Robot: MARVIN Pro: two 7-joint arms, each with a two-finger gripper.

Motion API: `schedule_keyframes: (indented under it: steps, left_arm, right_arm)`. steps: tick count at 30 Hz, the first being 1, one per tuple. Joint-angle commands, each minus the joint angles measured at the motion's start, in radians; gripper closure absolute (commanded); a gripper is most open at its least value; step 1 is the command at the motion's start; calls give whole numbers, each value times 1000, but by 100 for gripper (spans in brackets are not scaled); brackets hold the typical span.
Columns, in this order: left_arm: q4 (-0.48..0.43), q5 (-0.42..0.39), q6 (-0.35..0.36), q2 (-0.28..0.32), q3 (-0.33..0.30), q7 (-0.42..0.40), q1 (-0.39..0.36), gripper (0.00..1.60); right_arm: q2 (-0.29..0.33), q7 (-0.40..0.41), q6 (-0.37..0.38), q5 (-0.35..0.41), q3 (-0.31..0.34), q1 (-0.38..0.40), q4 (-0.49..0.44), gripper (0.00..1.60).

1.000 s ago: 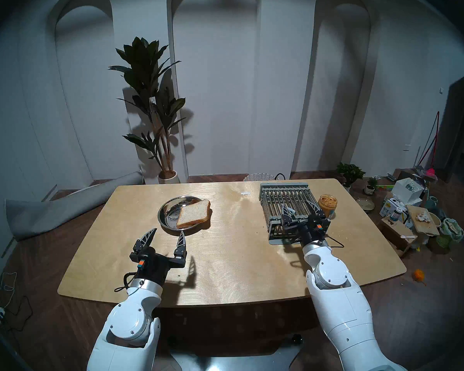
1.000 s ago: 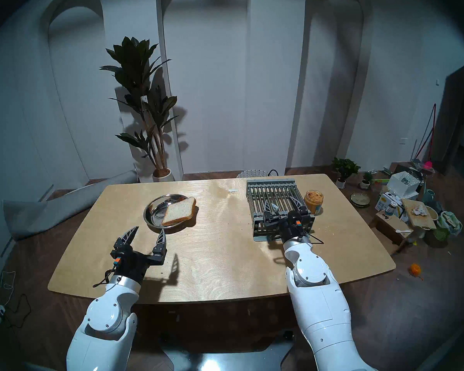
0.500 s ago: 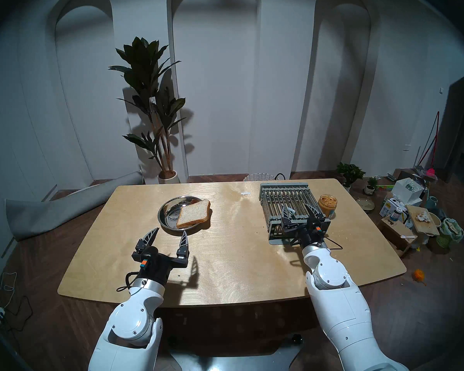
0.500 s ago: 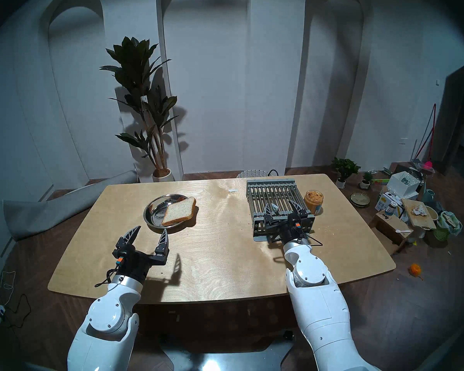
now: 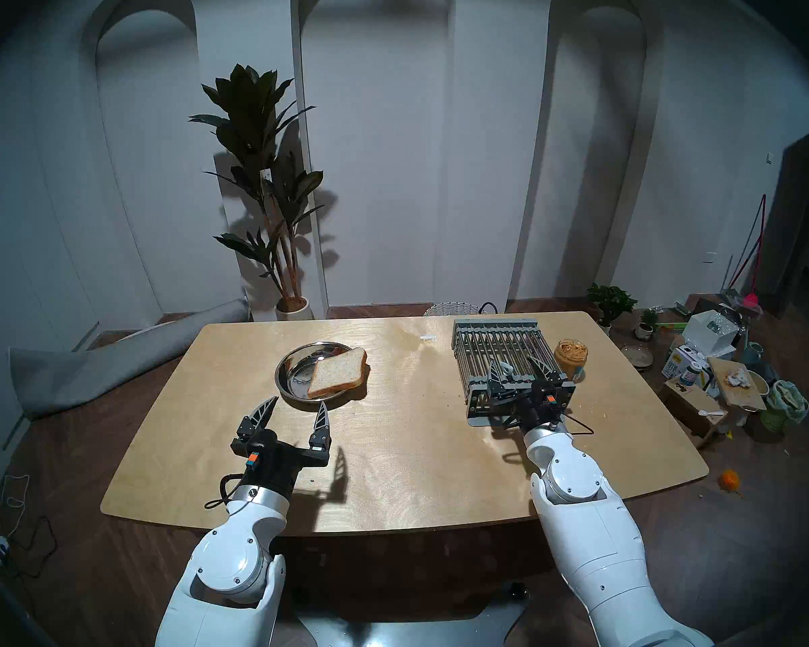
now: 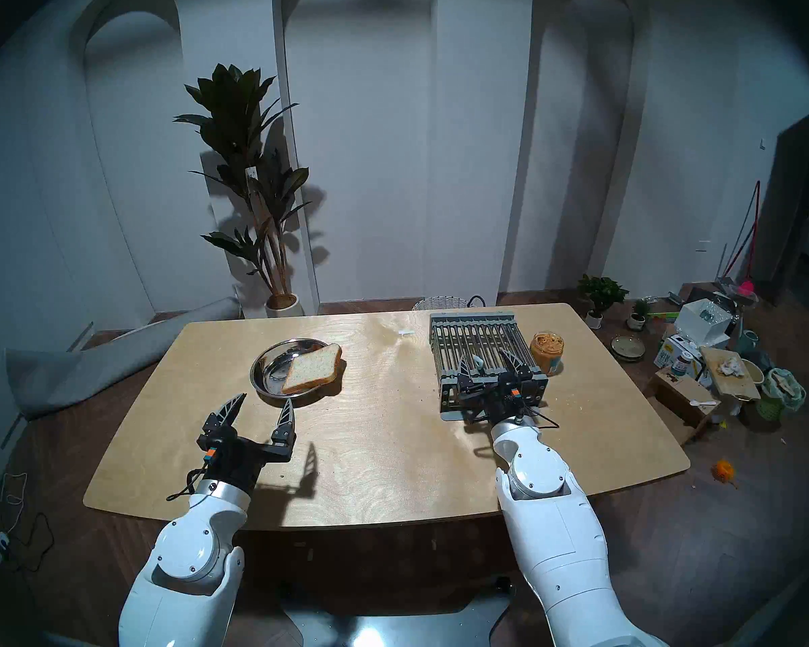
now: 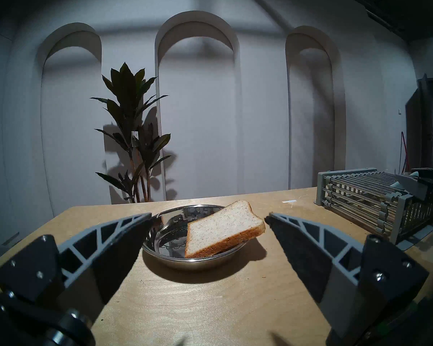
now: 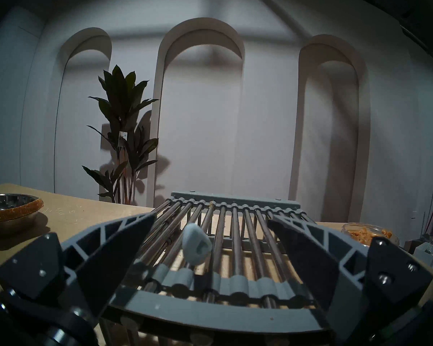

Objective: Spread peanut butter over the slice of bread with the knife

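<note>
Right hand (image 5: 519, 365) lowered slightly over rack (image 5: 500, 352)

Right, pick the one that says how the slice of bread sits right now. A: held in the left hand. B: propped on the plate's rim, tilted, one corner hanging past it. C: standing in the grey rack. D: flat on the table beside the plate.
B: the slice of bread leans on the rim of the steel plate, its far corner jutting past the edge; both hands are open and empty.
</note>
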Motion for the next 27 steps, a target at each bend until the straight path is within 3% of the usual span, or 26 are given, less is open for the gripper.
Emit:
schedule_keyframes:
  steps: [1,13,14,27]
  left_arm:
    - [-33,-4,-1,0,-4,1,3,0]
    - [-47,0,0,3,-5,2,13,0]
    - [-48,0,0,3,-5,2,14,0]
    - [-60,11,7,-2,-2,13,23,0]
  right_arm:
    - [-8,-6,4,8,4,13,-18,14]
    - [-19,7,100,66,16,11,-64,29]
    - [-19,7,101,66,16,11,-65,38]
    - [-24,17,116,71,11,20,-60,73]
